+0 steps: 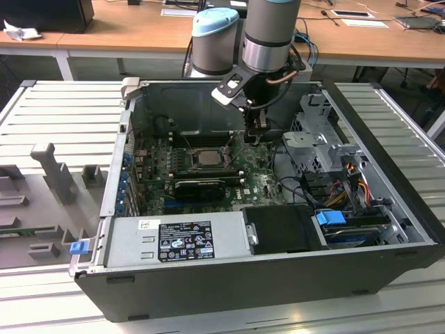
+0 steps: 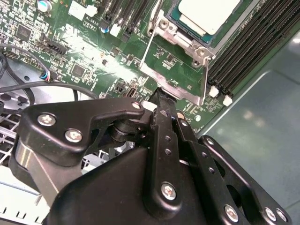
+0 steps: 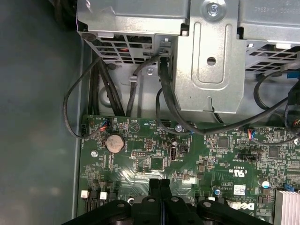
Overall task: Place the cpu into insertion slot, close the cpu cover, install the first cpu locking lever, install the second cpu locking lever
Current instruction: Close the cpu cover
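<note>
- The cpu (image 1: 206, 157) lies silver top up in its socket on the green motherboard (image 1: 259, 185), near the middle of the exterior view.
- In the second wrist view the cpu cover (image 2: 189, 43) frames the chip; I cannot tell whether it is latched.
- The pincer (image 1: 254, 135) hangs low over the board, just to the exterior view's right of the socket. In both wrist views its fingers (image 3: 154, 188) are pressed together, with nothing seen between them.
- The open computer case (image 1: 229, 285) rests on the ribbed grey bench (image 1: 62, 111).
</note>
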Controlling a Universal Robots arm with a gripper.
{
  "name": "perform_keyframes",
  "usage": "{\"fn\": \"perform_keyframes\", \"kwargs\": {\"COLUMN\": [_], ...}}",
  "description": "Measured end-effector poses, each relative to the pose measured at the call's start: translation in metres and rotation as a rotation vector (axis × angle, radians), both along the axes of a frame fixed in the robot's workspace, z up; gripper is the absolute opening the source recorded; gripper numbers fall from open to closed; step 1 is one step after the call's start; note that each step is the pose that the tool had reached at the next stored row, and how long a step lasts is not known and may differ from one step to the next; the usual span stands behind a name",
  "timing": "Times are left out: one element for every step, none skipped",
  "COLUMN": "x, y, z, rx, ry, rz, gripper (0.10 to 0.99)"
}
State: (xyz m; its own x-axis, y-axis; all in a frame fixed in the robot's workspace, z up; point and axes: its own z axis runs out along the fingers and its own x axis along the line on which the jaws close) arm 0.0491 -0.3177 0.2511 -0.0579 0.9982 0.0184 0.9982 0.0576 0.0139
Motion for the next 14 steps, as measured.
{"fn": "perform_keyframes", "kwargs": {"x": [-0.0002, -0.0008, -0.0013, -0.0022, -0.0035, -0.0042, -0.0053, -0.0068, -0.0082, -0.0094, -0.0111, -0.0126, -0.0159, -0.0187], "y": [0.0, 0.0, 0.0, 0.0, 0.0, 0.0, 0.0, 0.0, 0.0, 0.0, 0.0, 0.0, 0.0, 0.0], "z": [0.0, 0.0, 0.0, 0.0, 0.0, 0.0, 0.0, 0.0, 0.0, 0.0, 0.0, 0.0, -0.0001, -0.0002], "rx": [0.0, 0.0, 0.0, 0.0, 0.0, 0.0, 0.0, 0.0, 0.0, 0.0, 0.0, 0.0, 0.0, 0.0], "ry": [0.0, 0.0, -0.0001, 0.0, -0.0001, 0.0, 0.0, -0.0001, 0.0, 0.0, 0.0, 0.0, 0.0, -0.0001], "rz": [0.0, 0.0, 0.0, 0.0, 0.0, 0.0, 0.0, 0.0, 0.0, 0.0, 0.0, 0.0, 0.0, 0.0], "gripper": [0.106, 0.106, 0.106, 0.106, 0.106, 0.106, 0.106, 0.106, 0.106, 0.106, 0.106, 0.106, 0.106, 0.106]}}
